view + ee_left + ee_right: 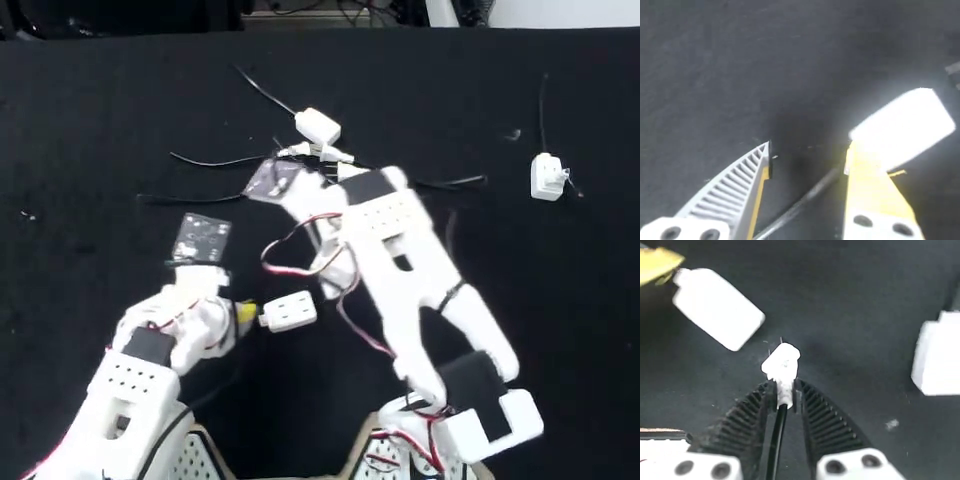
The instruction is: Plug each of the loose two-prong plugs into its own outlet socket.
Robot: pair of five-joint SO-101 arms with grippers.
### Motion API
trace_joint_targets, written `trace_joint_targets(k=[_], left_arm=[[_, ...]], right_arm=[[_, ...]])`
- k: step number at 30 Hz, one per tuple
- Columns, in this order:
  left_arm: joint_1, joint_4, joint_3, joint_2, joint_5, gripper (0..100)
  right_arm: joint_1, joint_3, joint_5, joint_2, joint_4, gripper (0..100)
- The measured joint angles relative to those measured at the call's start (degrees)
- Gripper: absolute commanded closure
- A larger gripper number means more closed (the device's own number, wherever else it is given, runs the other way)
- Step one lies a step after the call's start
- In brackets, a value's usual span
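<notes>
A: Your right gripper [782, 390] is clamped on the plug [782, 362], a small white moulded body with a rounded nose. Its thin black cord [776, 435] runs back between the ribbed black pads [747, 415].

B: You won't make out the prongs; they're too small. The plug's nose sits near the near outlet block [717, 307], apart from it.

A: That block is a smooth white rectangle with rounded corners, lying toward the near edge of the matte black table [100, 100], left of centre. Your left gripper [807, 150] stands open, one finger [740, 185] grey and ribbed, the other yellow. The yellow tip is just short of the block's end.

B: Count three white blocks on it: that one, the far outlet block [318, 126] toward the far edge, and the side outlet block [546, 176] by the right edge. Two flat grey boards left of centre are mounted on your wrists.

A: Beside the far outlet block, a small white piece [335, 155] is too fine for you to identify. The right wrist view has one cut-off block [937, 352] at its border; which one, I cannot tell.
</notes>
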State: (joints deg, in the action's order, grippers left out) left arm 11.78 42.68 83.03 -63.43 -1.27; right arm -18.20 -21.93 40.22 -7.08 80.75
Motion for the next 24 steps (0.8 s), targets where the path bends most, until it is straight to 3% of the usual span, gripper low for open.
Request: trace_joint_targets(k=[8, 14, 19, 24], left_arm=[[6.2, 0.3, -1.0, 0.0, 1.1, 75], [6.0, 0.4, -2.6, 5.4, 1.1, 75], [-0.4, 0.4, -7.5, 14.9, 1.1, 75], [1.8, 0.4, -12.0, 23.3, 1.1, 75]], right_arm=[[6.5, -0.2, 1.1, -8.5, 2.2, 98.8], [6.6, -4.0, 2.0, -13.0, 2.5, 98.8], [6.6, -5.4, 2.0, -14.8, 2.5, 98.8], [6.6, -5.4, 2.0, -14.8, 2.5, 98.8]])
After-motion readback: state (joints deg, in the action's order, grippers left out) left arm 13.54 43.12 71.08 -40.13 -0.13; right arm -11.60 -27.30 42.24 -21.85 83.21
